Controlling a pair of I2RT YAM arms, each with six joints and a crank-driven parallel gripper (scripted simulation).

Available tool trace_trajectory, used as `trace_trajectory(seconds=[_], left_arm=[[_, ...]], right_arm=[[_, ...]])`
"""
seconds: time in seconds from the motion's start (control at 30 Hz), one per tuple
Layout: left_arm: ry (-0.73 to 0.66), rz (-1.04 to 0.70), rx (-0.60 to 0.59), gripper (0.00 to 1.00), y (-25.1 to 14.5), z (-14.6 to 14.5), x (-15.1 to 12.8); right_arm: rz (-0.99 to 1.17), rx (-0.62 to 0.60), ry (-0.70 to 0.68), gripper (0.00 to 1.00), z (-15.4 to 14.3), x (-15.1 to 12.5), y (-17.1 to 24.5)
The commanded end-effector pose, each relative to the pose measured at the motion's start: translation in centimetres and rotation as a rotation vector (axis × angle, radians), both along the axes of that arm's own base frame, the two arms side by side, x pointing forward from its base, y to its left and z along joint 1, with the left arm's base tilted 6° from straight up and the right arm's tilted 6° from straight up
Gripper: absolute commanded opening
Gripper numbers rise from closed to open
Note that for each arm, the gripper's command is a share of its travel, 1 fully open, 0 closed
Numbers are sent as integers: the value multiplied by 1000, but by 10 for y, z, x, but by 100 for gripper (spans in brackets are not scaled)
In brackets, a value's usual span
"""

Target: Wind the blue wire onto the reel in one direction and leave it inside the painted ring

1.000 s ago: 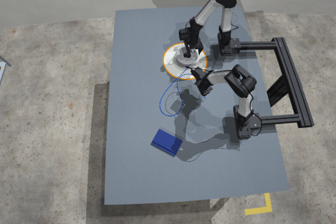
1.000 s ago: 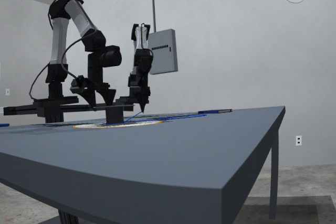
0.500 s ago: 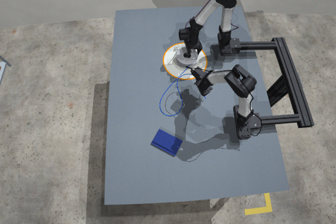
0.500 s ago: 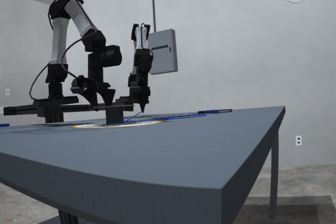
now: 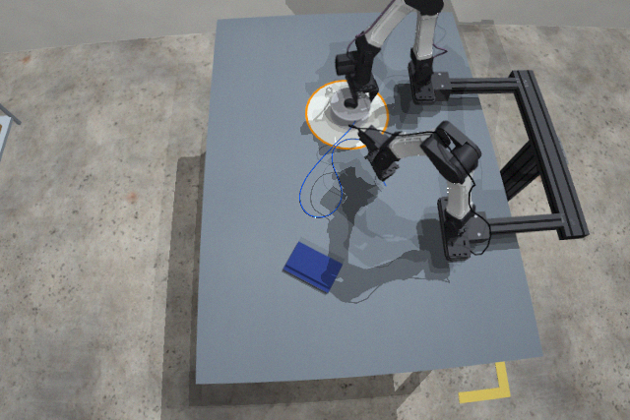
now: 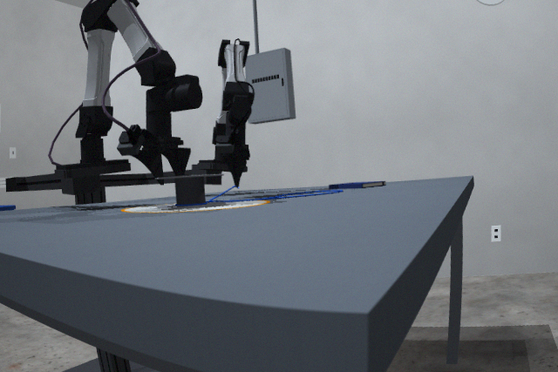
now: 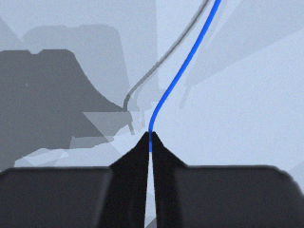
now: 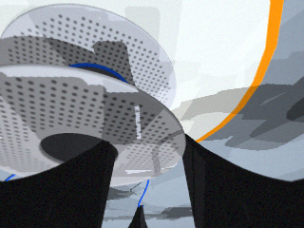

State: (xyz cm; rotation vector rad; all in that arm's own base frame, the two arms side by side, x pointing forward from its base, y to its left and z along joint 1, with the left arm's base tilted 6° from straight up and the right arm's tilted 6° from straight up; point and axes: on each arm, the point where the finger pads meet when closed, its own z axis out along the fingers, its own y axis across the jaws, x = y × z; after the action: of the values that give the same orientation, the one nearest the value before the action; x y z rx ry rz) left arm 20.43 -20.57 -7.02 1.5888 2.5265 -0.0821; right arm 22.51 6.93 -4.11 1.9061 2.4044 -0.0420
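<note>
The pale perforated reel lies flat inside the orange painted ring. Blue wire shows on its hub. My right gripper is shut on the reel's upper flange, one finger at the centre hole, the other against the outer rim. My left gripper is shut on the blue wire, just beside the reel. The wire makes a long loop outside the ring. The far side of the hub is hidden.
A blue book lies beyond the wire loop, apart from it. The left arm reaches in close beside the right gripper. Both arms stand near the table edge by the dark frame.
</note>
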Motion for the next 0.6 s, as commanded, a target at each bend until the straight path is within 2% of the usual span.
trace_trajectory(seconds=[0.0, 0.13, 0.3, 0.37, 0.43, 0.57], left_arm=[[-24, -5, -17, 0, -4, 4, 5], [-23, -2, -12, 0, -4, 4, 6], [-17, 10, 11, 0, -4, 5, 6], [-17, 10, 11, 0, -4, 5, 6], [-12, 10, 37, 0, -5, 5, 6], [-7, 38, 49, 0, -8, 7, 7]], right_arm=[[46, -7, -21, 50, -1, 9, -3], [194, -14, -11, 50, 0, 13, -14], [546, -33, 14, 50, 2, 27, -35], [546, -33, 14, 50, 2, 27, -35], [730, -42, 27, 50, 3, 35, -42], [947, -56, 44, 50, 5, 60, -52]])
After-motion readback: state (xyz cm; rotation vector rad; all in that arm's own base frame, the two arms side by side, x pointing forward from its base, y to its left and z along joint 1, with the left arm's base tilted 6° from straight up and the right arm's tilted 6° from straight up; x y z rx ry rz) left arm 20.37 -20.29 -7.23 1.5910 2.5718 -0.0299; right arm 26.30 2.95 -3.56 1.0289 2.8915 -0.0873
